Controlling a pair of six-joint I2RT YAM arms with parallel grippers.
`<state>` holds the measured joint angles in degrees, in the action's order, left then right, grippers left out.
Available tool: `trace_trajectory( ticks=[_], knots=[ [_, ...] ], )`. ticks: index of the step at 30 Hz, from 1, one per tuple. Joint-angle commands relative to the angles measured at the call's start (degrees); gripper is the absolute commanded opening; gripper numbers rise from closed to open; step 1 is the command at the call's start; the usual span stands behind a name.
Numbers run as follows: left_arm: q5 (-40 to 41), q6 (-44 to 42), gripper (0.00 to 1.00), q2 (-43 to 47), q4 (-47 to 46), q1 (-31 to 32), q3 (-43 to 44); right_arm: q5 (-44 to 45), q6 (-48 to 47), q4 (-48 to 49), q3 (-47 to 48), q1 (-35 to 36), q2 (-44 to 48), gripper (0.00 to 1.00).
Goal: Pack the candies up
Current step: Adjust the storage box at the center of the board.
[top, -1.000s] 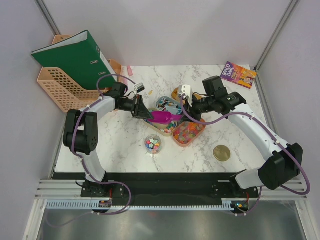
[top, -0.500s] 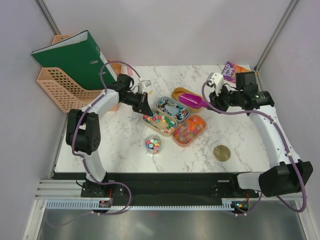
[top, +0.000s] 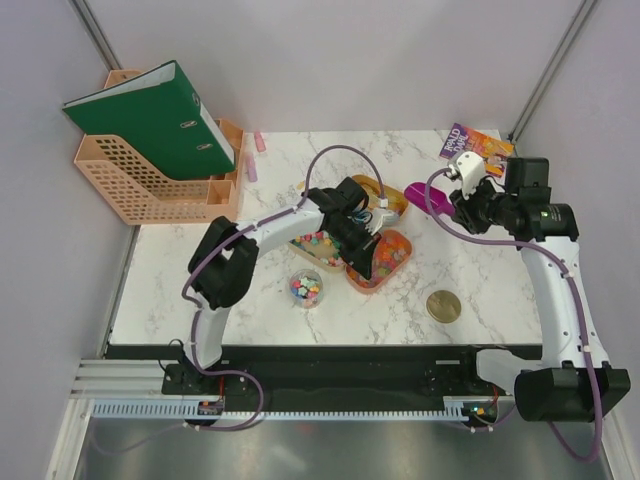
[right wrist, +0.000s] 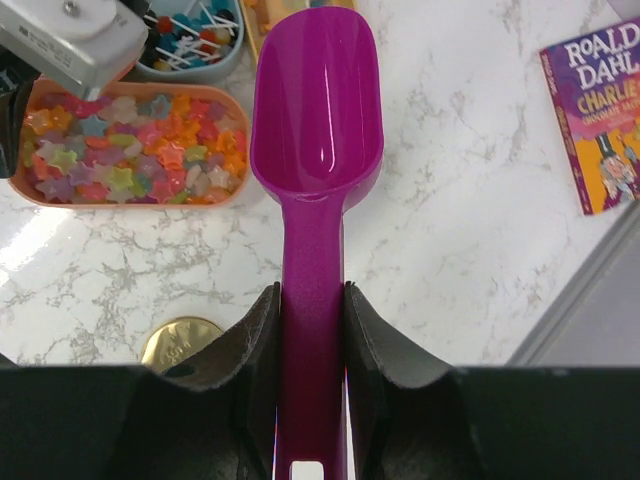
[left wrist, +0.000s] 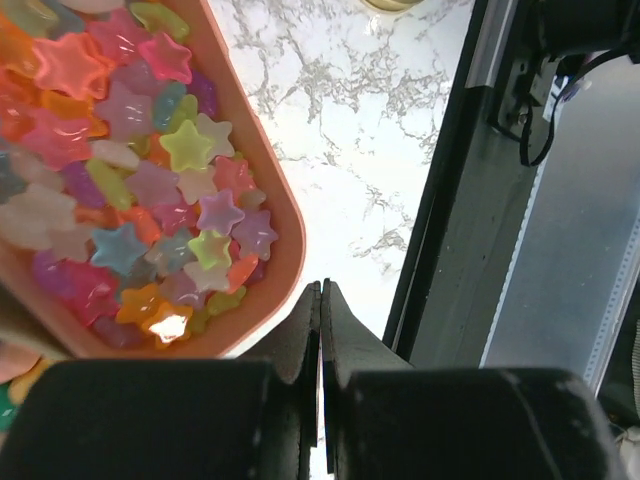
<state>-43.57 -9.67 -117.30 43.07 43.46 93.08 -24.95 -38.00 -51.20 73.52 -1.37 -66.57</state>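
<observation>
Left claw (left wrist: 320,300): fingers pressed flat together with nothing between them. I see it at the near end of the salmon tray (left wrist: 240,335); whether it touches the tray, I cannot tell.
Right claw (right wrist: 312,300): closed part-way, clamped on the handle of the purple scoop (right wrist: 315,100), held above the bench (top: 200,290) near the far right corner.
Counts: one scoop, four oval trays, one small round cup (top: 306,288), one gold lid (top: 443,306), one book (top: 478,148).
Salmon tray: heaped with the candies (left wrist: 150,180), all star shapes.
Tan tray (top: 305,243): small multicoloured bits; my left arm covers half of it.
Blue-grey tray (right wrist: 190,60): blue and red pieces with white ends, too small for me to name.
Gold tray (top: 392,198): no pieces that I can see, mostly hidden behind the arm.
Cup: mixed pink, blue and yellow bits; it stands alone just in front of the trays.
Look of the candies: the stars are glossy and translucent, in pink, orange, yellow, green, blue and purple, each far smaller than the scoop's bowl.
Far left: green binder (top: 150,115) lying on a peach file rack (top: 150,185).
</observation>
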Motion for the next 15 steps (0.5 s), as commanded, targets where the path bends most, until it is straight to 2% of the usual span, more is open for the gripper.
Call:
trace_trajectory(
  ticks=[1,7,15],
  knots=[
    [0.5,-0.4,0.02,-2.7,1.1,2.5,3.3,2.7,-1.7,-0.8,-1.0,-1.8,3.0,0.00],
    [1.2,0.0,0.02,-6.3,1.3,4.9,3.7,2.6,-2.0,-1.9,-1.8,-3.3,5.7,0.00],
    [5.9,-0.5,0.02,-8.0,1.5,3.4,3.8,1.7,-0.5,-1.8,-3.6,-3.6,6.9,0.00]
  ],
)
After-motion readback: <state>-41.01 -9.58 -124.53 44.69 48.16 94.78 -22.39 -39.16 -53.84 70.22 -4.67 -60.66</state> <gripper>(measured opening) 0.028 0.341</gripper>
